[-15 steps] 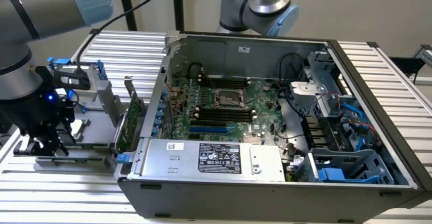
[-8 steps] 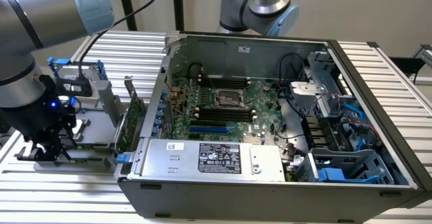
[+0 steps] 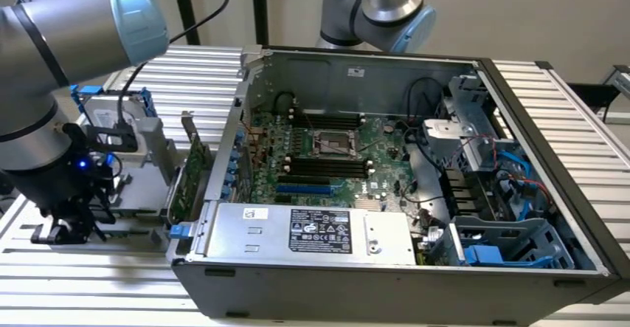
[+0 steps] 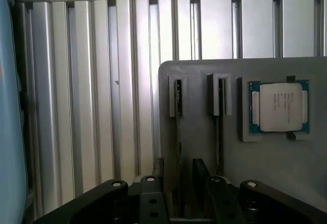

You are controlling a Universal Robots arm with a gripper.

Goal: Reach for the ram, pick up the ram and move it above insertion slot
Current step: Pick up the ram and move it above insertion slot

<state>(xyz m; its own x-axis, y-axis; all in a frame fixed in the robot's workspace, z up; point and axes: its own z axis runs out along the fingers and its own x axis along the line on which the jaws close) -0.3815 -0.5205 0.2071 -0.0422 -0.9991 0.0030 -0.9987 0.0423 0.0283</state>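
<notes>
A: What was noted in the exterior view?

B: The gripper (image 3: 64,229) was seen low at the exterior view's left, just beside the grey holder (image 3: 147,157) and well apart from the open computer case (image 3: 551,120). The insertion slot (image 3: 325,168) was made out on the motherboard (image 3: 379,142) inside that case, near the exterior view's middle.

A: And in the wrist view?

B: The ram (image 4: 178,101) was found standing on edge in a groove of the holder. A second stick (image 4: 220,98) was set between it and the processor (image 4: 278,106). The fingers (image 4: 156,183) were held about half open, with the ram's thin edge lined up between them. Nothing was gripped.

A: Which step was judged to be in hand?

B: The reach, and it was judged nearly complete. The pick-up was not yet begun.

A: What was the next move thought to call for?

B: The jaws would need to be kept centred on the thin board and closed on its flat faces, so that the second stick is not struck.
</notes>
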